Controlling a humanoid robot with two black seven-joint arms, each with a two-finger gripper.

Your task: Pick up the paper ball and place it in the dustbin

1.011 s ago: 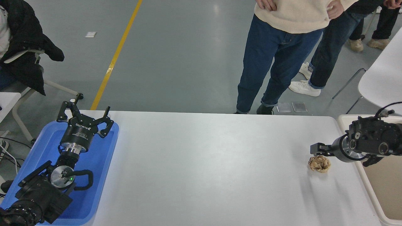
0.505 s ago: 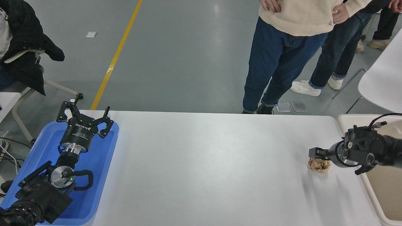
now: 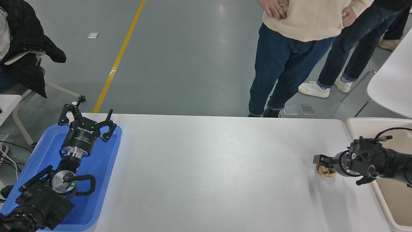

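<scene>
The tan-brown paper ball (image 3: 326,171) lies on the white table near its right end. My right gripper (image 3: 323,160) reaches in from the right edge, low over the ball and covering its top; its black tip pokes out past the ball's far left side. I cannot see whether it is open or shut. The cream-beige dustbin (image 3: 353,125) stands off the table's right end, behind and under my right arm, with only part of its rim and inner wall showing. My left gripper (image 3: 88,112) is open and parked at the lower left.
A shallow blue tray (image 3: 106,167) lies under my left arm at the table's left end. Three people stand beyond the far edge, legs (image 3: 276,71) near the right half. A white chair (image 3: 391,80) is at the far right.
My right gripper has come down and slightly toward the near side onto the paper ball, which now shows less. The left arm has not moved. The people have shifted their feet.
</scene>
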